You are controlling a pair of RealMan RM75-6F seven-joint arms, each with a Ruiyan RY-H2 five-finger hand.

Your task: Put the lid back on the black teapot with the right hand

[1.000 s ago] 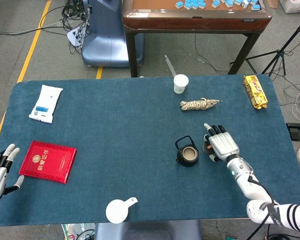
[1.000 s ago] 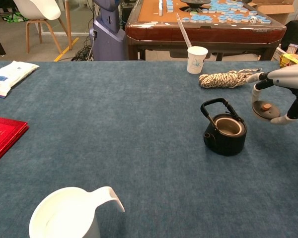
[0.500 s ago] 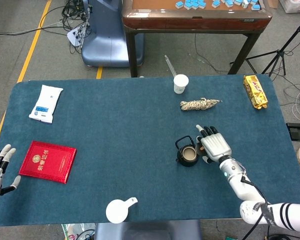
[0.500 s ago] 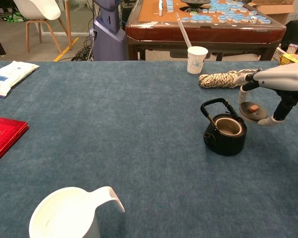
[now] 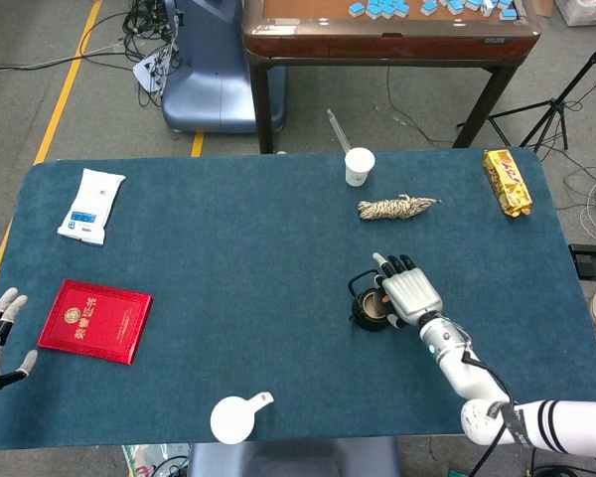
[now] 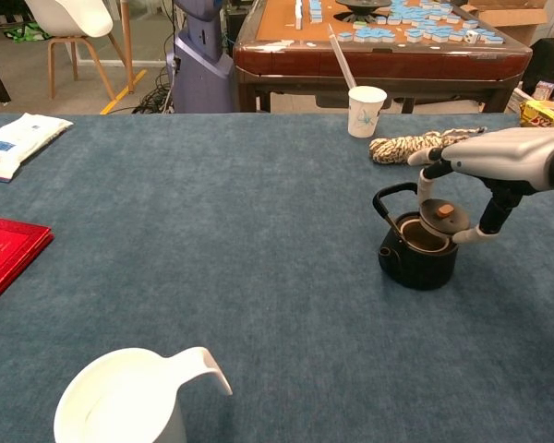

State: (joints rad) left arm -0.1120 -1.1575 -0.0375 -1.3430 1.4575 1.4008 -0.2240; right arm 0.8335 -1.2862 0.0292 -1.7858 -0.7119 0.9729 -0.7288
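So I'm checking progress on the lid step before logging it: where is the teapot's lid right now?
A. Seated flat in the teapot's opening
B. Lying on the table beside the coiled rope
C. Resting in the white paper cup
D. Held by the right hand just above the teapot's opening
D: in the chest view the right hand holds the lid tilted over the black teapot, whose opening is partly uncovered.

robot lab (floor cables [image 5: 149, 30], tripod [image 5: 561, 94])
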